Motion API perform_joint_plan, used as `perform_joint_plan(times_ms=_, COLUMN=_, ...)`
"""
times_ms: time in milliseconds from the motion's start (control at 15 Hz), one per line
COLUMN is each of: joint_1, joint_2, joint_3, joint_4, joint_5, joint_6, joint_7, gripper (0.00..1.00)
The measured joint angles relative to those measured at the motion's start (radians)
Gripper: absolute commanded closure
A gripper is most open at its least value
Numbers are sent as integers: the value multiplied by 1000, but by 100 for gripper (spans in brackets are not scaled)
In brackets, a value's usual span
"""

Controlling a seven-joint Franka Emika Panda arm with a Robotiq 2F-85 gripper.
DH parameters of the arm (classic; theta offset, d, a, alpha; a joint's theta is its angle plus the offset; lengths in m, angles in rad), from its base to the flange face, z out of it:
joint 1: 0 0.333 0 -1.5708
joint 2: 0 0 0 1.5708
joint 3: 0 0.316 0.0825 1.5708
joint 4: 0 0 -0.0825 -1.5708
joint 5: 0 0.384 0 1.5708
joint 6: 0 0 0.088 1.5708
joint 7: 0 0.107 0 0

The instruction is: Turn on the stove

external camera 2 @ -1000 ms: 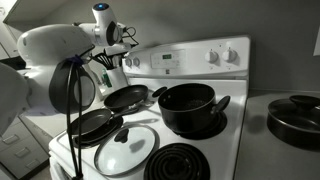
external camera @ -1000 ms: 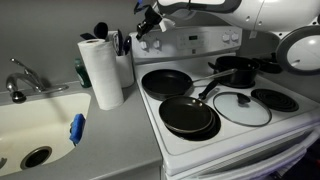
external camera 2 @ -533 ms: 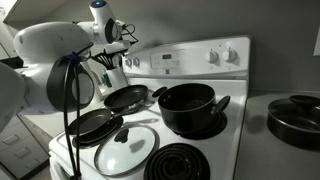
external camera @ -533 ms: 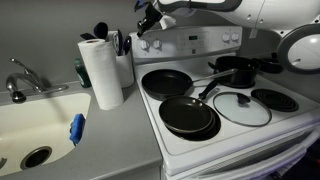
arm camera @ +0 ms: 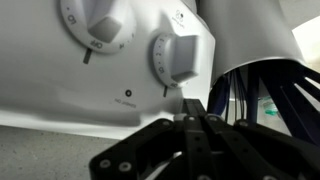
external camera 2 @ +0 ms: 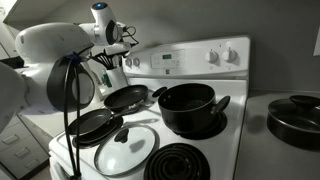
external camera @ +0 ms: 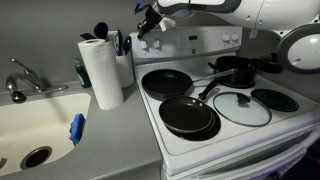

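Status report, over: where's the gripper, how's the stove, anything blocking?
Gripper jaws shut, just short of white round knob. Large white electric stove, knob not gripped. Nothing between them.

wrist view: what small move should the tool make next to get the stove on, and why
Probably open the tool and ease it toward the nearer knob on the stove. Its fingers look pressed together and sit just below that knob in this view, apparently not touching it, so they could not yet straddle and turn it.
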Motion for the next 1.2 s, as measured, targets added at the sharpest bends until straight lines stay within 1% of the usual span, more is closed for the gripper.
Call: perform_joint_plan(times_ms=1200, joint_1=-1, joint_2=5, joint_3=1, joint_4=3, joint_5=5, joint_6=-11, joint_7=41, gripper=100)
